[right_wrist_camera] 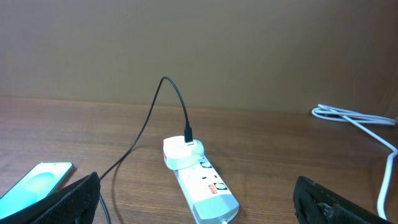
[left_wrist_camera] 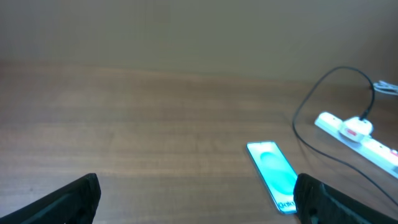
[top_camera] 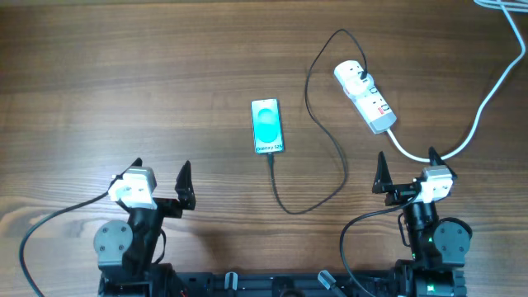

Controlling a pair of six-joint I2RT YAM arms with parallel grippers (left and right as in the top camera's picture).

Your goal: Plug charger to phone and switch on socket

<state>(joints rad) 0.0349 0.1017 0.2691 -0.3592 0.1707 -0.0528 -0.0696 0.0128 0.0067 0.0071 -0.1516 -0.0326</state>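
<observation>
The phone (top_camera: 266, 126) lies flat mid-table with its turquoise screen up; it also shows in the left wrist view (left_wrist_camera: 273, 174) and the right wrist view (right_wrist_camera: 34, 186). The charger's thin black cable (top_camera: 330, 136) loops from the white plug (top_camera: 360, 74), which sits in the socket strip (top_camera: 371, 103), round to the phone's near end, where its tip (top_camera: 270, 158) meets the phone. The strip's red switches (right_wrist_camera: 214, 185) show, but I cannot tell their position. My left gripper (top_camera: 162, 175) is open and empty, near the front and left of the phone. My right gripper (top_camera: 407, 169) is open and empty, just in front of the strip.
The strip's thick white cord (top_camera: 478, 124) curves from its near end past my right gripper and off the back right corner; it also shows in the right wrist view (right_wrist_camera: 354, 118). The table is brown wood (top_camera: 124, 82).
</observation>
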